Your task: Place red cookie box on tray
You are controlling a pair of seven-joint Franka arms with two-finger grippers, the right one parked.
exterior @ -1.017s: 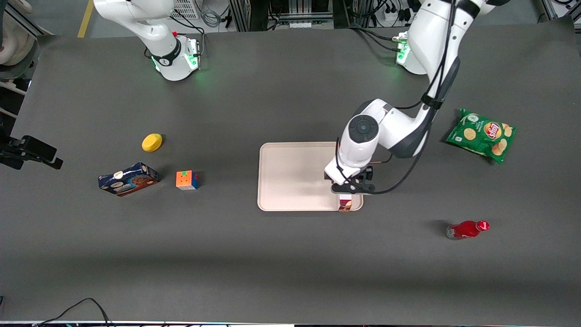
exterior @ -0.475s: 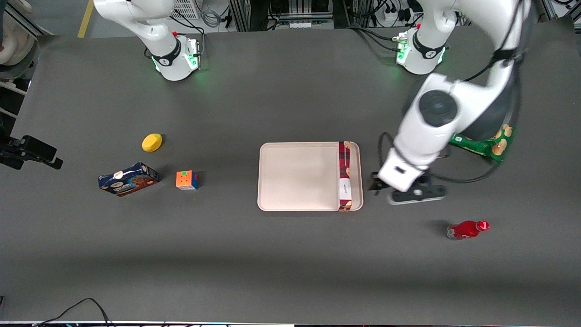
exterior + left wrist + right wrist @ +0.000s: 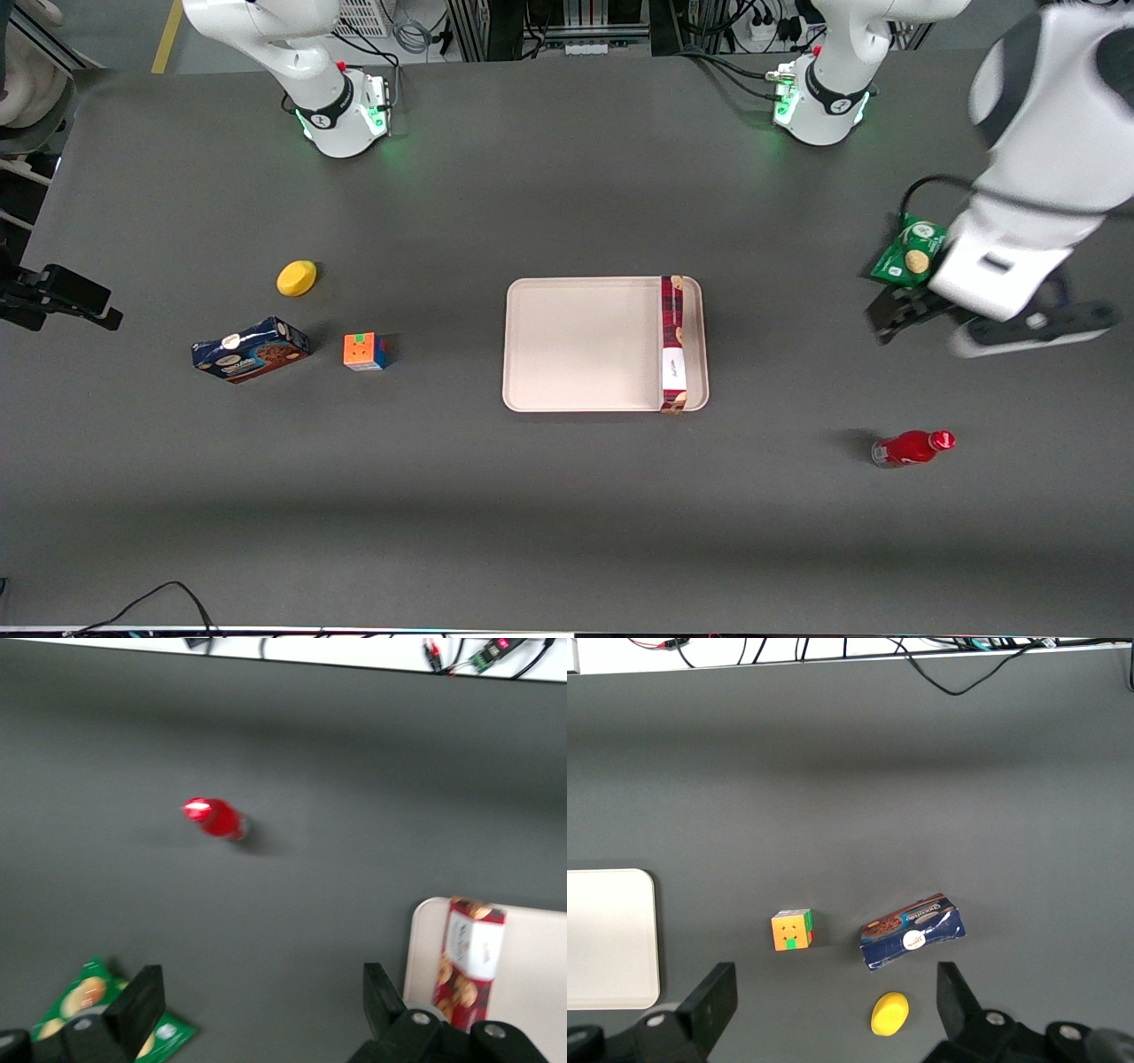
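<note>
1. Now the red cookie box (image 3: 674,344) lies flat in the tray (image 3: 580,346), along its edge toward the working arm's end
2. Gripper (image 3: 257,1010) hangs w/ jaws spread, empty, over table near the chip bag (image 3: 912,252), well apart from tray

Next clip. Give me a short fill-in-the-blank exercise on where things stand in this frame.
1. The red cookie box lies on the ____, along its edge toward the working arm's end.
2. The gripper hangs with its fingers ____, holding nothing.
3. The gripper is above the table beside the green ____ bag, well clear of the tray.
4. The red bottle stands ____, nearer the front camera than the chip bag.

Missing words: tray; open; chip; upright
</note>
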